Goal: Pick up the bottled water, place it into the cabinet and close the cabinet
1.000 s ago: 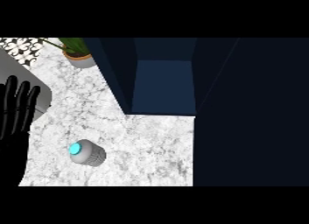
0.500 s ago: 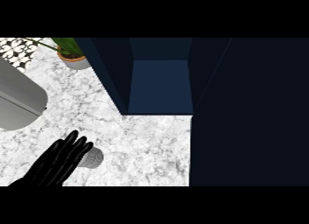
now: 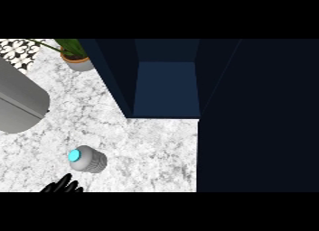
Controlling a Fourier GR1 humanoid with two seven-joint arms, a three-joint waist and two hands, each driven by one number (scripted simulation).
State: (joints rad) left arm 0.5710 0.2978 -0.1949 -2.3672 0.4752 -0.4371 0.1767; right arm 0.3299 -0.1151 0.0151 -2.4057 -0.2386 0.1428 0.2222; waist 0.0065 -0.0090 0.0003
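The bottled water (image 3: 87,159) stands upright on the white marbled counter (image 3: 148,144), seen from above as a grey round body with a bright turquoise cap. It sits toward the lower left of the counter, well apart from the cabinet (image 3: 165,88), whose dark blue interior is open at the top centre. Just below the bottle, apart from it, black fingertips of 1 hand (image 3: 63,186) poke up from the lower edge; so little shows that I cannot tell which hand it is or whether its fingers are spread or curled. They hold nothing. A grey object stands on the left side. A potted plant (image 3: 76,56) stands at the counter's far left corner.
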